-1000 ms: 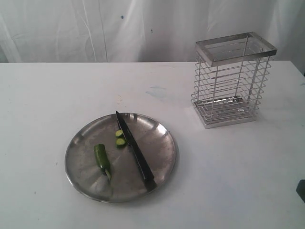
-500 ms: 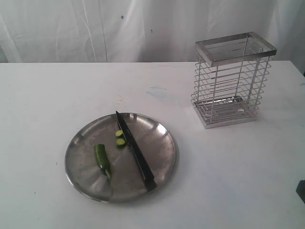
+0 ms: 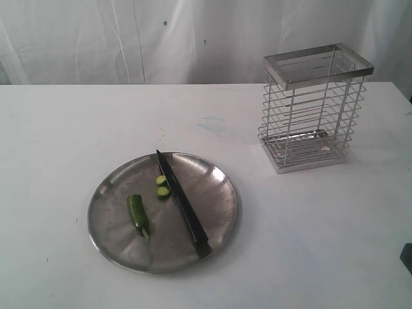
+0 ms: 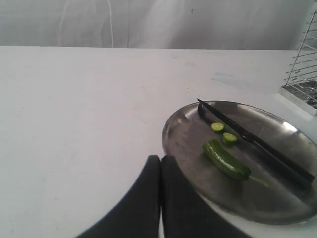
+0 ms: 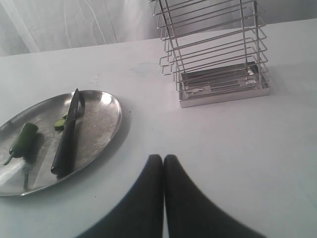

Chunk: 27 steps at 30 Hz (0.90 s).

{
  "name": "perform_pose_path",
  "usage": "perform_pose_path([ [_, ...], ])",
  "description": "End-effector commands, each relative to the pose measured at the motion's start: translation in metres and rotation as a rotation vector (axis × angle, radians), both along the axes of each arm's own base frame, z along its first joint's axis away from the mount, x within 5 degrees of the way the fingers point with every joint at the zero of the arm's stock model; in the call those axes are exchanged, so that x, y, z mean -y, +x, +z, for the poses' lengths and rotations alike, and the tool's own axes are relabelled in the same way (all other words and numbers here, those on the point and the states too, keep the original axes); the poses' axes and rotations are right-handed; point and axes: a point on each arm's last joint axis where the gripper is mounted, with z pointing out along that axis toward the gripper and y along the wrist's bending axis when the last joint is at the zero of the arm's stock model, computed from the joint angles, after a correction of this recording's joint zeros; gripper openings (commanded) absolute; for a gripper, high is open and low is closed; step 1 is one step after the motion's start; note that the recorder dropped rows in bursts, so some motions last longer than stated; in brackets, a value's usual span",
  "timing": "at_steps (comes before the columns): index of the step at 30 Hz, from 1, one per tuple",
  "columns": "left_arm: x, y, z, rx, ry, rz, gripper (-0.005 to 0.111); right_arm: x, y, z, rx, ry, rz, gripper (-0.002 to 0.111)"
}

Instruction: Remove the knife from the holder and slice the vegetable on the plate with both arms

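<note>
The steel plate (image 3: 116, 238) lies on the white table, front left of centre. On it rests the black knife (image 3: 182, 205), lying diagonally with its tip toward the back. Left of the blade are two cut green slices (image 3: 162, 187) and the rest of the vegetable (image 3: 136, 210) with its stem. The wire holder (image 3: 313, 106) stands empty at the back right. Neither arm shows in the exterior view. My left gripper (image 4: 160, 158) is shut and empty, just off the plate's (image 4: 173, 144) rim. My right gripper (image 5: 163, 157) is shut and empty over bare table, well right of the plate (image 5: 106, 124) and in front of the holder (image 5: 218, 54).
A white curtain hangs behind the table. A dark object (image 3: 407, 257) pokes in at the right edge of the exterior view.
</note>
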Motion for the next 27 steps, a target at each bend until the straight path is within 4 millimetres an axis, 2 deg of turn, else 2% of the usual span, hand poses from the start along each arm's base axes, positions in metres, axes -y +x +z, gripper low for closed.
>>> perform_pose_path([
  [1,-0.0001,-0.0038,-0.0128,-0.018,-0.016,-0.005,0.0,0.0005,0.0001,-0.0012,0.008,-0.001,-0.006,0.0],
  [4,-0.0002,-0.0053,-0.0188,-0.085,-0.005,-0.006,0.0,0.0005,0.0001,-0.0012,0.008,-0.001,-0.006,0.0],
  [27,-0.0023,-0.005,-0.019,-0.087,-0.004,0.033,0.0,0.0005,0.0001,-0.0012,0.008,-0.001,-0.006,0.0],
])
